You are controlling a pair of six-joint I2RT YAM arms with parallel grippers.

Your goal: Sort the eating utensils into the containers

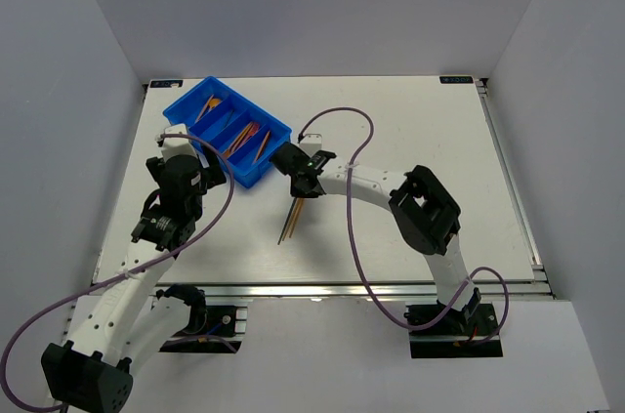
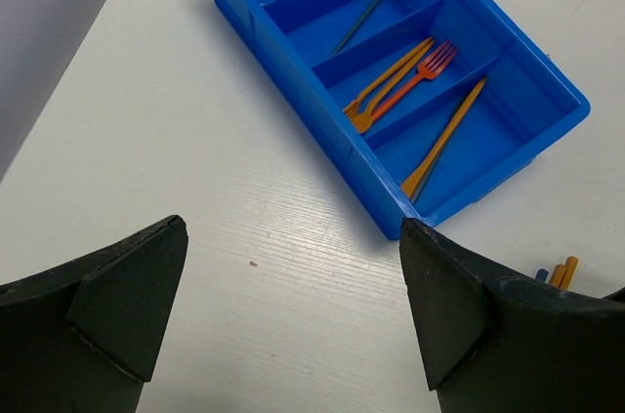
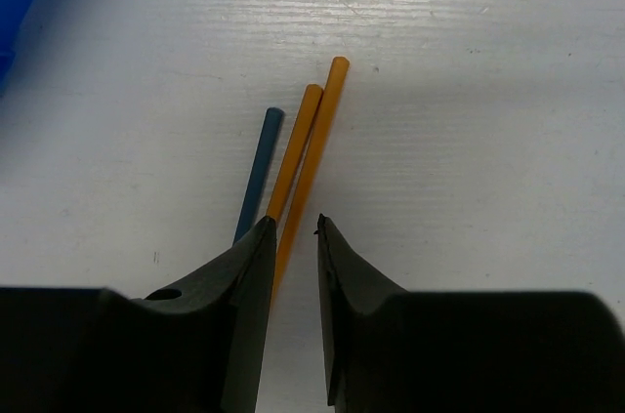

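The right gripper [image 3: 294,224] holds its jaws narrowly apart astride one thin orange plastic stick [image 3: 319,130] on the white worktop [image 3: 488,91] — the left gripper [image 2: 293,227], jaws gaping wide, hangs beside the bright blue four-compartment plastic tray [image 2: 293,81].

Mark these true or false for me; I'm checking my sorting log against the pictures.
1. The blue tray has four long compartments. True.
2. The left gripper holds a fork. False: its fingers are wide apart with nothing between them.
3. Two orange sticks and a blue stick lie on the table at the right gripper. True.
4. The red fork lies on the table. False: it lies in a tray compartment beside orange forks.
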